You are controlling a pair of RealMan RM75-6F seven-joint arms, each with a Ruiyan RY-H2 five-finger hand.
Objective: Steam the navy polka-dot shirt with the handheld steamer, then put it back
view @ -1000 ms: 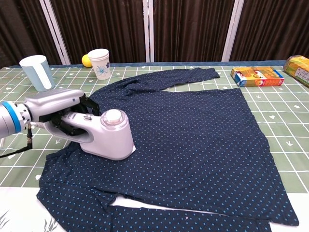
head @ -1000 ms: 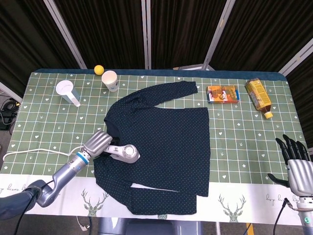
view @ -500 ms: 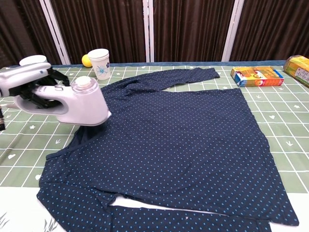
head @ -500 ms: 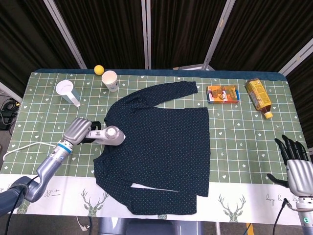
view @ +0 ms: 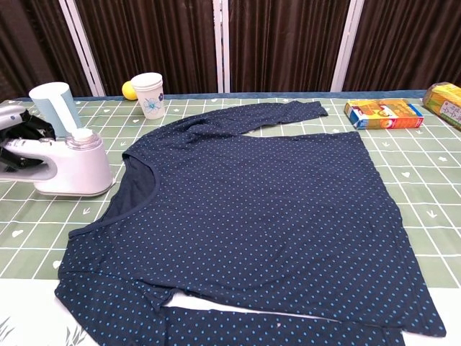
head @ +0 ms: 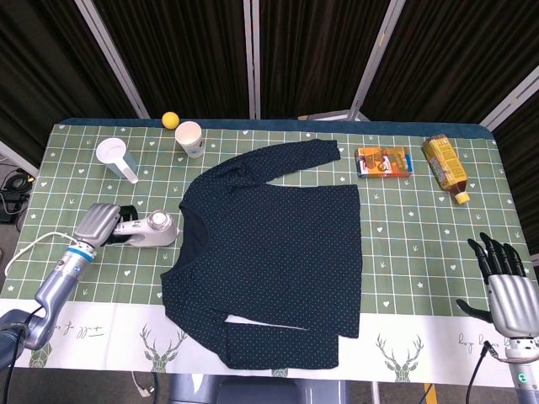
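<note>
Left robot hand (head: 95, 224) releases steamer (head: 150, 230) on counter (head: 404, 227), shirt (head: 274, 252) just to its right; right robot hand (head: 504, 282) released, far off.

Lab booth, dark curtains (head: 194, 50), patterned table (head: 421, 227)
</note>
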